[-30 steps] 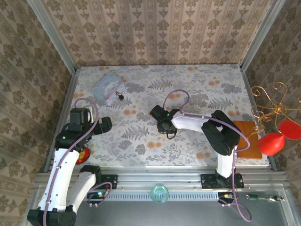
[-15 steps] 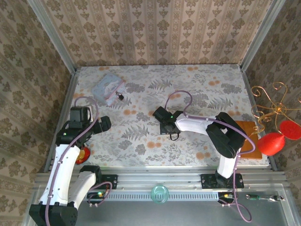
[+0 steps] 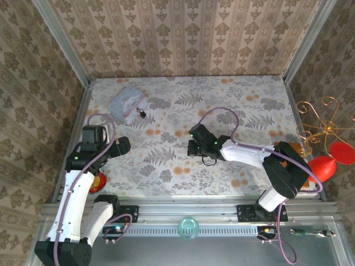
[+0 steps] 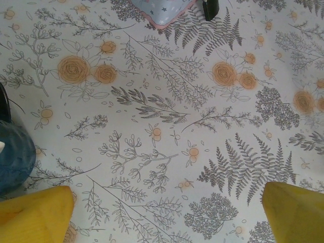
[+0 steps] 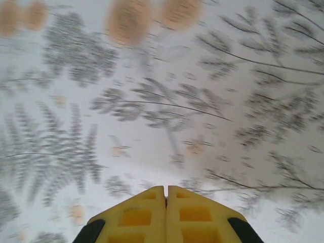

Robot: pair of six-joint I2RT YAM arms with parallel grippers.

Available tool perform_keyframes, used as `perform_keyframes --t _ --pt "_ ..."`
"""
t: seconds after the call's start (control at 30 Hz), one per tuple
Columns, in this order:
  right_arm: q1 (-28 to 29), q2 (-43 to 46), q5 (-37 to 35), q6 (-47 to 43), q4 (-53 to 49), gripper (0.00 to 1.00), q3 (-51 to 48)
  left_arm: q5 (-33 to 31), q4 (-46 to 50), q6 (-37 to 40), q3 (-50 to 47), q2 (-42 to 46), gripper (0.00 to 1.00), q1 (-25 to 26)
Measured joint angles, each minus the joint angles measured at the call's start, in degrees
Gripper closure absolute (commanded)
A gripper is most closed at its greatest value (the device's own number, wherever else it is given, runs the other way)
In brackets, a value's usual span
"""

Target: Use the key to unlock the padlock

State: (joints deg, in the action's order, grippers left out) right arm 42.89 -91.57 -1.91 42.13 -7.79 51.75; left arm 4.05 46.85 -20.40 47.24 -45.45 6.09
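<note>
The right gripper point(image 5: 166, 188) pinches tight mid-table, nothing showing in it, while the left gripper point(image 4: 167, 207) gapes empty, likely lining up on the padlock point(image 4: 210, 7).

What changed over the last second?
Right arm swung its elbow out to the right, carrying the right claw slightly right; its fingers closed fully, with nothing visible between them. Left claw stays open and parked; padlock beside pouch unmoved.
</note>
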Motion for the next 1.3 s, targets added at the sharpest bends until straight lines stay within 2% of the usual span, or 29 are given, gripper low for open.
perform_keyframes --t 0.2,0.33,0.4,0.47,0.63,0.77,0.93,1.1,1.3 --pt "0.48 0.72 6.34 -0.22 11.17 1.00 -2.91 6.14 -1.90 -1.60 -0.35 -0.09 0.13 -1.62" --pt "0.87 2.19 8.41 -0.09 15.21 1.00 -4.48 12.85 -8.15 -7.87 -5.40 1.64 0.19 -0.13" --pt "0.87 2.78 9.01 0.13 16.22 1.00 -4.46 15.02 -13.35 -10.78 -9.66 3.17 0.19 3.34" --pt "0.87 3.61 9.79 0.50 16.65 1.00 -4.35 14.84 -18.53 -12.98 -14.10 5.33 0.19 8.96" --pt "0.87 6.45 9.99 1.53 11.58 1.00 -0.07 9.90 -33.00 -13.44 -22.08 10.10 0.21 22.21" --pt "0.87 9.90 9.84 1.84 7.28 1.00 4.46 5.70 -46.69 -8.52 -25.14 8.94 0.29 29.81" --pt "0.87 14.91 9.79 3.04 4.28 1.00 6.71 4.96 -61.16 4.37 -25.70 3.19 0.39 35.65" --pt "0.87 19.39 9.68 3.21 2.51 1.00 6.69 5.53 -72.19 15.65 -26.73 -0.74 0.42 38.42" --pt "0.87 23.67 9.92 3.48 2.60 1.00 5.29 7.08 -80.17 21.66 -27.34 -4.13 0.52 38.95"
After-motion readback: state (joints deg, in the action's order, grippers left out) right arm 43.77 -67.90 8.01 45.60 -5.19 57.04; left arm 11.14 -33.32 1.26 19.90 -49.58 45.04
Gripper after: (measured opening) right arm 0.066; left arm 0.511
